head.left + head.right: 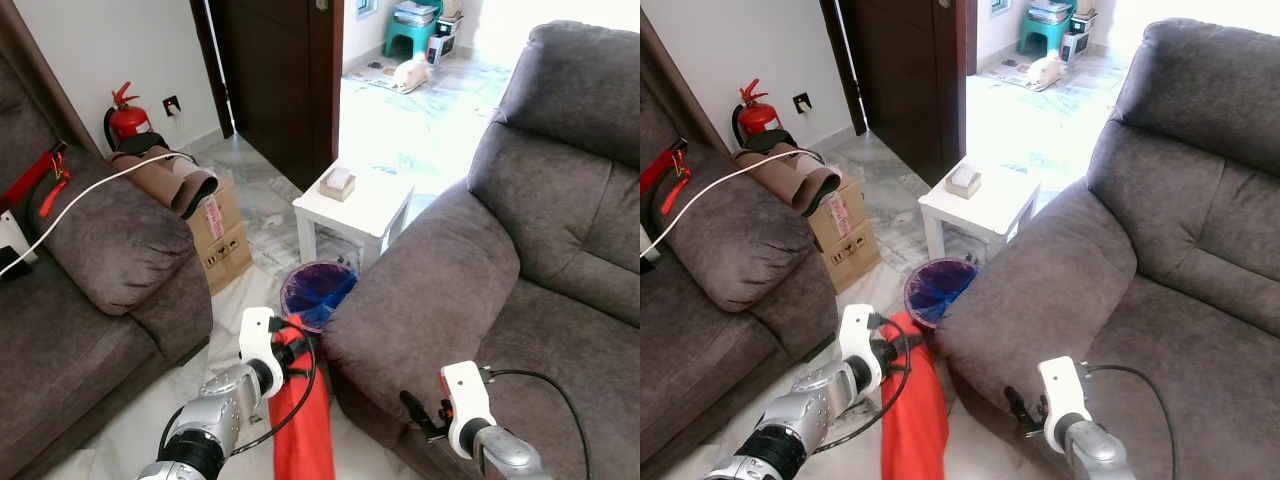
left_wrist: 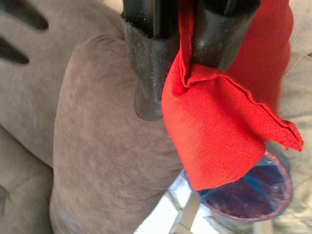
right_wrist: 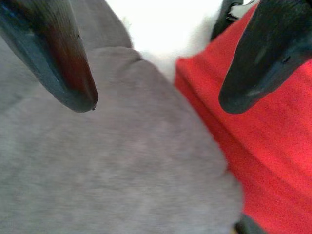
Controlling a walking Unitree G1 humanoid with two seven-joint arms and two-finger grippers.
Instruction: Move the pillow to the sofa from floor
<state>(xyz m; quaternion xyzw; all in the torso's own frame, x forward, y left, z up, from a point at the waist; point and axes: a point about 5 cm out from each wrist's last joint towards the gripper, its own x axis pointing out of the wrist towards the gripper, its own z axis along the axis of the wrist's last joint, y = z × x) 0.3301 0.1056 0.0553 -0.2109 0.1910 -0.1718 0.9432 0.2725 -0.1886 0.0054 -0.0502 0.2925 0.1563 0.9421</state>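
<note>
Plush sofa (image 1: 560, 250); pinched red pillow (image 1: 302, 420)

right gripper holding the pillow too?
No. In the right wrist view the right gripper hangs open, fingers spread over the sofa arm; the left gripper alone pinches the red pillow.

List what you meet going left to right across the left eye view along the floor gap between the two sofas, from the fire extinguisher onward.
fire extinguisher → cardboard box → blue bin → white side table → right-hand sofa. The red pillow, held in the left gripper, hangs nearer the camera, so I leave it out.
</note>
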